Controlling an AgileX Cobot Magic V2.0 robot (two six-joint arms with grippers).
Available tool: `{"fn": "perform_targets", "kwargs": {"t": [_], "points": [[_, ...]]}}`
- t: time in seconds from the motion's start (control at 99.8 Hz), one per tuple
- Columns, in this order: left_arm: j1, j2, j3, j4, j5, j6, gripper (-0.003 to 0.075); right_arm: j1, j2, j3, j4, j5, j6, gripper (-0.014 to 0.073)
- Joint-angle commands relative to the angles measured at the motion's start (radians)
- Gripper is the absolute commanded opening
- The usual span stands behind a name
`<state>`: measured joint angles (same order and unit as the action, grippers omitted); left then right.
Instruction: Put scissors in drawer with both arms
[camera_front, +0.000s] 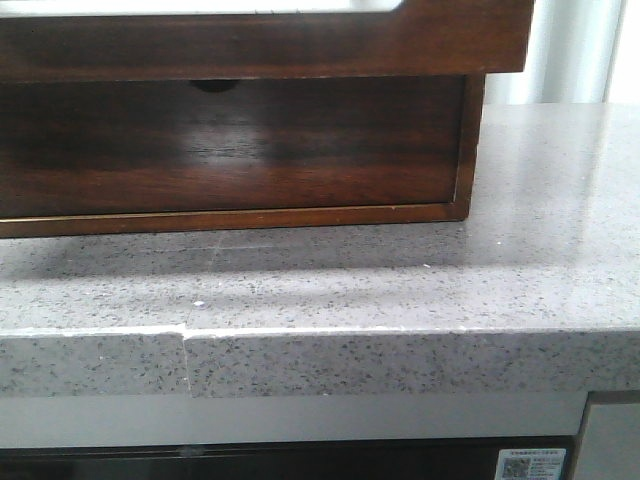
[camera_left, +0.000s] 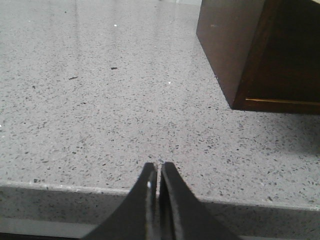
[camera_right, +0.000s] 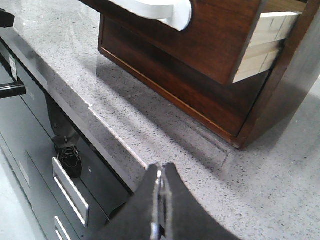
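1. Up front, the wide drawer with a glossy dark-brown wood front (camera_front: 270, 45) stands pulled out of its dark wooden cabinet (camera_front: 230, 150), overhanging the lower drawer front with a small half-round finger notch (camera_front: 212, 86).
2. Both sit on the grey speckled stone surface (camera_front: 400, 290), whose front edge shows a thin vertical seam.
3. In the left wrist view the left gripper (camera_left: 159, 175) has its 2 dark fingers pressed together, with nothing between them. It hovers at the front edge of the surface, and the cabinet's side wall (camera_left: 230, 45) lies ahead of it and off to one side, well apart.
4. In the right wrist view the right gripper (camera_right: 160, 177) is likewise closed to a thin slit and holds nothing. It hangs over the front lip of the surface.
5. Ahead of the right gripper, the open drawer (camera_right: 215, 40) shows its white rounded-corner area (camera_right: 165, 10) and a pale wood side panel (camera_right: 265, 40).
6. Below the right gripper, dark glossy cupboard fronts with a silver bar handle (camera_right: 70, 192) are visible.
7. No view shows the scissors, so their place cannot be told.
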<state>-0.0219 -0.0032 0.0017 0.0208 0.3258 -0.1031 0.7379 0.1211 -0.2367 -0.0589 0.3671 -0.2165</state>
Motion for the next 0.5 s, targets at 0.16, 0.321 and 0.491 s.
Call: {"fn": "perform_targets", "kwargs": {"t": [0.16, 0.321, 0.491], "points": [[0.0, -0.029, 0.02, 0.002, -0.06, -0.007, -0.0022, 0.0, 0.01, -0.025, -0.017, -0.102, -0.003, -0.0061], [0.0, -0.029, 0.02, 0.002, -0.06, -0.007, -0.0022, -0.007, 0.011, -0.025, -0.017, -0.208, -0.001, -0.0061], [0.0, -0.029, 0.02, 0.002, -0.06, -0.007, -0.0022, -0.121, 0.011, 0.03, -0.021, -0.44, 0.135, -0.0061]]}}
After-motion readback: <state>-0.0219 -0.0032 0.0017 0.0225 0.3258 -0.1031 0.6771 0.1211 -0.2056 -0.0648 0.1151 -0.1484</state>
